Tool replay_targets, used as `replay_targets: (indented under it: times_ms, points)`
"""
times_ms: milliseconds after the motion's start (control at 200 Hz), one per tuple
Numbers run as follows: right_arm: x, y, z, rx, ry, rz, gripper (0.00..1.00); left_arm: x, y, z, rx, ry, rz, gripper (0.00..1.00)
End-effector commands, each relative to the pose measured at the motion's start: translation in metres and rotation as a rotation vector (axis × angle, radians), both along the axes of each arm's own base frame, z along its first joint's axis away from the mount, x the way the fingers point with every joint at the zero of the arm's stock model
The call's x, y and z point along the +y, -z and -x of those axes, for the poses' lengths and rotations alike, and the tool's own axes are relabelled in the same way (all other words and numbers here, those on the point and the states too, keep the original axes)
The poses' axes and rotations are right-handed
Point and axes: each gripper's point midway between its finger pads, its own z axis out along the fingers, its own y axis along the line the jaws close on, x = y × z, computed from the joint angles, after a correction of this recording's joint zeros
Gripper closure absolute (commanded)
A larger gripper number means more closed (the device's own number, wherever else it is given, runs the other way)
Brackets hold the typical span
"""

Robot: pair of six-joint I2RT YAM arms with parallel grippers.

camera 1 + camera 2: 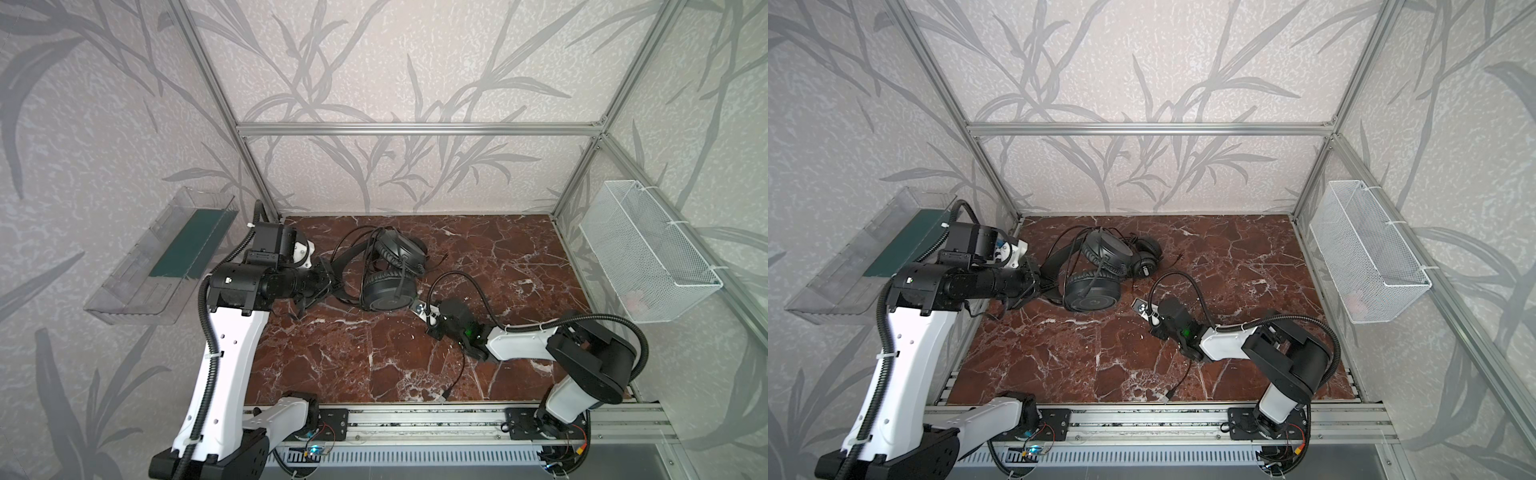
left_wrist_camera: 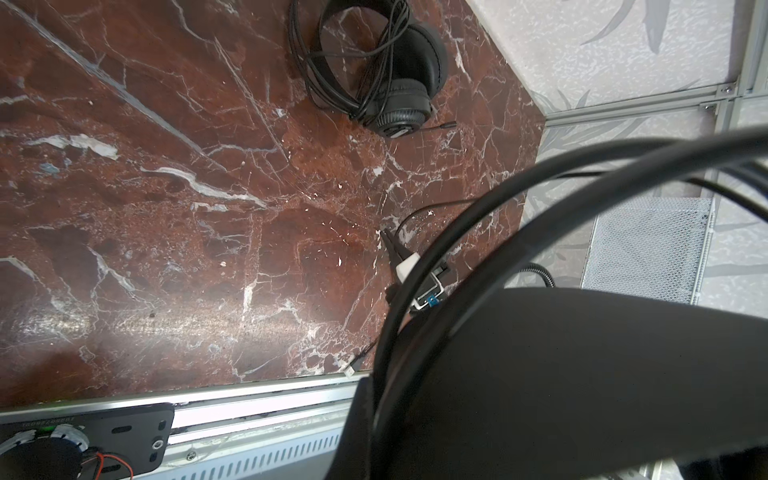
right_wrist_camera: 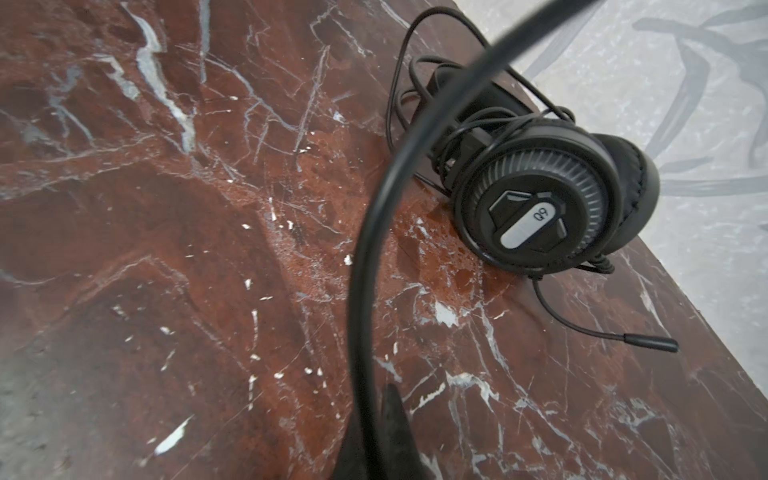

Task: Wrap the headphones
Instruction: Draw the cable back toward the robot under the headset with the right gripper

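Left arm rises from the near-left base, forearm level and pointing right; the left gripper point(image 1: 330, 286) is clamped on the headband of the headphones point(image 1: 388, 293). Right arm reaches low across the worktop point(image 1: 353, 361) toward centre, the right gripper point(image 1: 419, 309) with fingers point(image 2: 389, 245) pinching the cable point(image 3: 360, 257).

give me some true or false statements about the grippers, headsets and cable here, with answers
1. The right gripper is shut on a thin black cable. True.
2. The left gripper is open over bare table. False: it is shut on the headband of the nearer headset.
3. One headset sits in the mesh basket. False: the nearer headset and the other headset are both over the marble table.
4. The cable's plug lies near the table's front edge. True.
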Motion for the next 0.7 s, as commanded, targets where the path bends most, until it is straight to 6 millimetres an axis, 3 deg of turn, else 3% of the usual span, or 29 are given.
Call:
replay_targets:
  times_ms: [0,205,505,695]
  points:
    - [0.02,-0.011,0.038,0.034,-0.086,-0.011,1.0,0.004,-0.015,-0.003,-0.027,-0.048,0.035,1.0]
    - [0.05,-0.029,0.118,0.011,-0.243,0.068,1.0,0.019,-0.004,-0.01,0.025,-0.131,0.023,1.0]
    - [0.079,-0.065,0.206,0.017,-0.531,0.224,1.0,0.048,0.038,-0.024,0.154,-0.271,-0.015,1.0]
    - [0.089,-0.095,0.259,0.067,-0.725,0.206,1.0,0.065,0.059,-0.033,0.192,-0.34,-0.057,1.0]
